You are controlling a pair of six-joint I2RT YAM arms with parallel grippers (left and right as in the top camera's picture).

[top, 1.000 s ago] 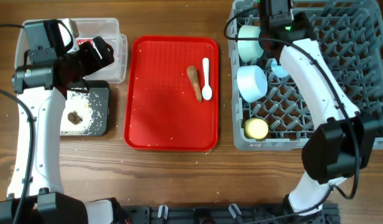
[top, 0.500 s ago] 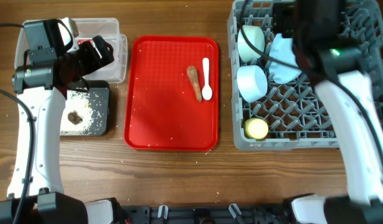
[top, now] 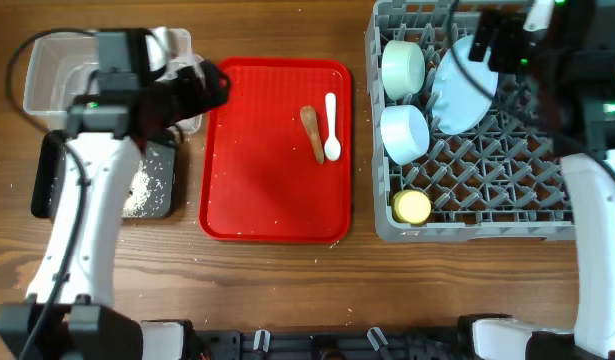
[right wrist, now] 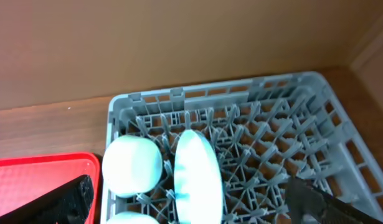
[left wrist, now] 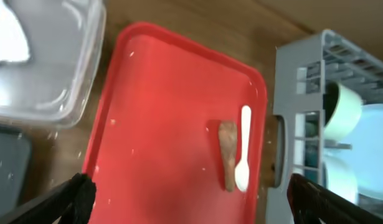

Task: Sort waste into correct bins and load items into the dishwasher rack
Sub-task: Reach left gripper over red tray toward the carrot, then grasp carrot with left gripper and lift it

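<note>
A brown stick-shaped scrap (top: pixel 313 133) (left wrist: pixel 227 160) and a white spoon (top: pixel 331 127) (left wrist: pixel 243 148) lie side by side on the red tray (top: pixel 267 190). My left gripper (top: pixel 202 85) (left wrist: pixel 191 194) hovers open over that tray's left end, holding nothing. In the grey dishwasher rack (top: pixel 507 200) are two pale bowls (top: pixel 403 68) (top: pixel 405 132), a yellow cup (top: pixel 412 206) and a pale blue plate (top: pixel 462 85) (right wrist: pixel 197 177) on edge. My right gripper (top: pixel 492 40) (right wrist: pixel 188 186) is open above the plate, apart from it. White tissue (left wrist: pixel 7 37) lies in the clear tub (top: pixel 57 65).
The black tray (top: pixel 152 190) with rice grains sits below the clear tub, partly hidden by my left arm. Bare wooden table runs along the front edge. The rack's right half holds only pegs.
The right gripper opened and let go of the plate, which now stands in the rack, then drew back. The left arm swung right from the bins to the red tray.
</note>
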